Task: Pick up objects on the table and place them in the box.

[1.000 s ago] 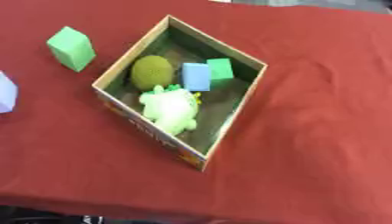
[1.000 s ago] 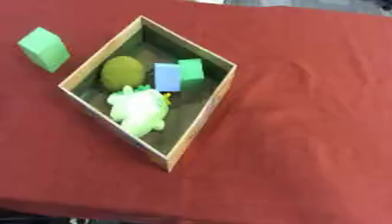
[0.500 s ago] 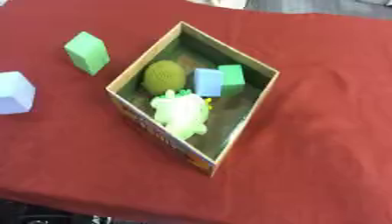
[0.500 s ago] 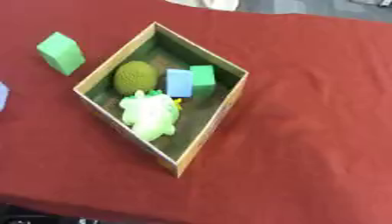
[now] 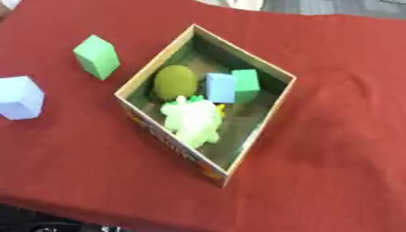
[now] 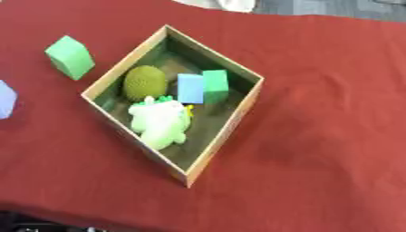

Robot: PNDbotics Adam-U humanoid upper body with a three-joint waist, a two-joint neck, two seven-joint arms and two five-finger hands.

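An open wooden box (image 5: 255, 134) sits diamond-wise on the red tablecloth (image 5: 333, 136). Inside it lie an olive-green round thing (image 5: 175, 81), a pale blue block (image 5: 220, 87), a small green block (image 5: 246, 84) and a light green plush toy (image 5: 193, 120). Outside the box, to its left, a green block (image 5: 97, 56) stands on the cloth. Further left and nearer to me is a pale blue block (image 5: 20, 97). Neither of my hands shows in either eye view.
The table's front edge (image 5: 119, 215) runs along the bottom of the view. A pale cloth-like thing (image 6: 218, 4) shows at the far edge of the table. Open red cloth lies to the right of the box.
The whole picture has shifted right and down, so the camera has moved. The pale blue block at the left has come more fully into view. No object has moved.
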